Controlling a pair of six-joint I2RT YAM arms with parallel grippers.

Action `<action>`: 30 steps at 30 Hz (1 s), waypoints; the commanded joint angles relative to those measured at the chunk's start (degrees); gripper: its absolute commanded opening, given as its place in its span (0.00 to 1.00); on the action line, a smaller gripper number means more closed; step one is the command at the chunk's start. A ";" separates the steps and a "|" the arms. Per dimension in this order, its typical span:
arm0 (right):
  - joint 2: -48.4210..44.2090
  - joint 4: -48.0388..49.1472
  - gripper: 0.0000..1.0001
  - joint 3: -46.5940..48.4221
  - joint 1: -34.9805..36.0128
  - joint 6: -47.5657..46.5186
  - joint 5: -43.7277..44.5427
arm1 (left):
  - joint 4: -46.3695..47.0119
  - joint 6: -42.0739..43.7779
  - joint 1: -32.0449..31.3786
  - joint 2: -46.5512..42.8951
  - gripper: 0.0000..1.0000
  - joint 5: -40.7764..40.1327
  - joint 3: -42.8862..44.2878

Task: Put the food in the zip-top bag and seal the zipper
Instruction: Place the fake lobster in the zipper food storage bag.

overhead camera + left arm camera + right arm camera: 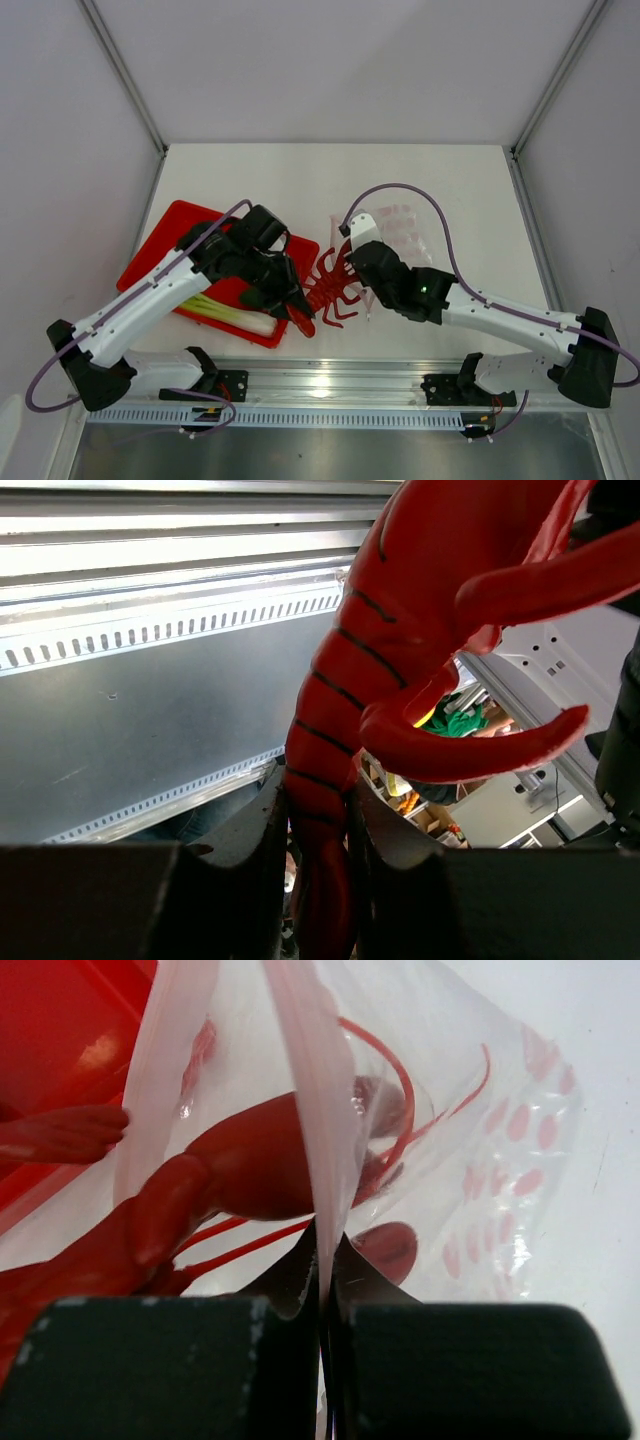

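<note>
Lobster (400,600) glossy red, striped tail, clear bag (480,1110)

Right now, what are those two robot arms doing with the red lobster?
They are packing it into a bag. The left gripper grips the toy lobster by its tail. The lobster's front end is inside the clear bag and its tail is outside. The right gripper pinches the bag's mouth edge and holds it up. A leek lies on the red tray. The bag is not sealed yet.
</note>
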 commanded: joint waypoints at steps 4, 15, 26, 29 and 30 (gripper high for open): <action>0.27 1.83 0.00 -0.75 -1.26 -0.77 1.59 | 0.60 4.17 1.61 -5.29 0.01 3.98 -2.83; 1.32 2.89 0.00 -0.92 -0.65 -2.26 1.59 | -2.03 7.07 3.37 -5.64 0.00 6.44 -0.83; 1.76 4.29 0.00 -1.71 2.07 -3.32 2.29 | -3.70 8.04 5.13 -3.19 0.01 7.67 2.51; 1.15 5.00 0.00 -2.15 2.52 -3.41 2.64 | -3.88 8.04 5.13 -2.04 0.01 7.85 4.09; 0.97 5.17 0.00 -2.33 2.86 -3.41 2.90 | -3.97 8.04 5.13 -1.87 0.00 7.85 4.45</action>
